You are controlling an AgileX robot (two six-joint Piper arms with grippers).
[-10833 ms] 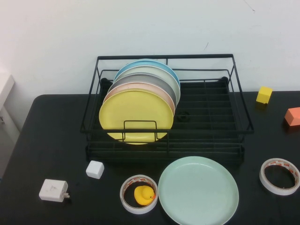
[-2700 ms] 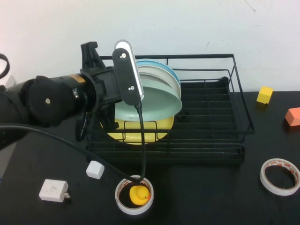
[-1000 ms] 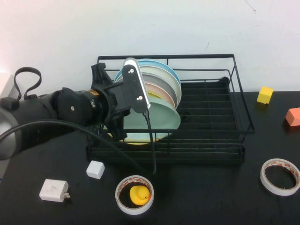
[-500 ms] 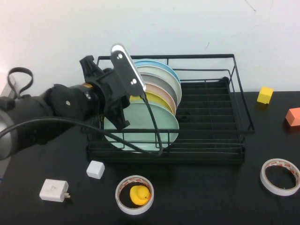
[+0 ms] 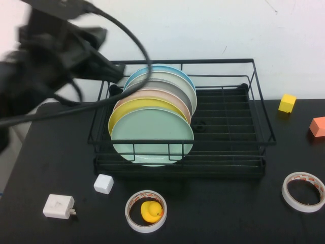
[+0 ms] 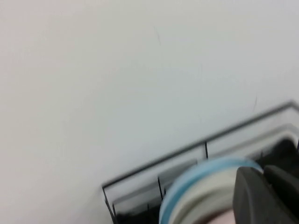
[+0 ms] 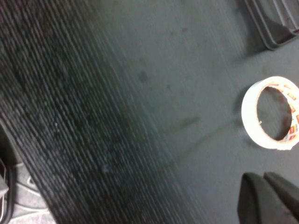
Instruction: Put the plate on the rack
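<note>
The pale mint-green plate (image 5: 152, 136) stands on edge in the black wire rack (image 5: 177, 61), at the front of a row of plates. Right behind it is a yellow plate (image 5: 125, 109), then pink, grey, cream and blue ones. My left gripper (image 5: 112, 72) hovers blurred above the rack's back left corner, clear of the plates. In the left wrist view the left gripper (image 6: 262, 173) is shut and empty over the blue plate's rim (image 6: 196, 175). My right gripper (image 7: 264, 178) is shut and empty above the black table, out of the high view.
In front of the rack lie a tape roll (image 5: 133, 203) with a yellow duck (image 5: 151, 210) inside, a white cube (image 5: 103, 183) and a white adapter (image 5: 58, 206). Another tape roll (image 5: 285, 193) lies at the right. A yellow block (image 5: 286, 103) and an orange block (image 5: 318, 126) sit far right.
My left arm has risen up and to the left, away from the rack, and its gripper has shut. The mint-green plate has gone from the table into the rack. The right gripper has moved lower and turned.
</note>
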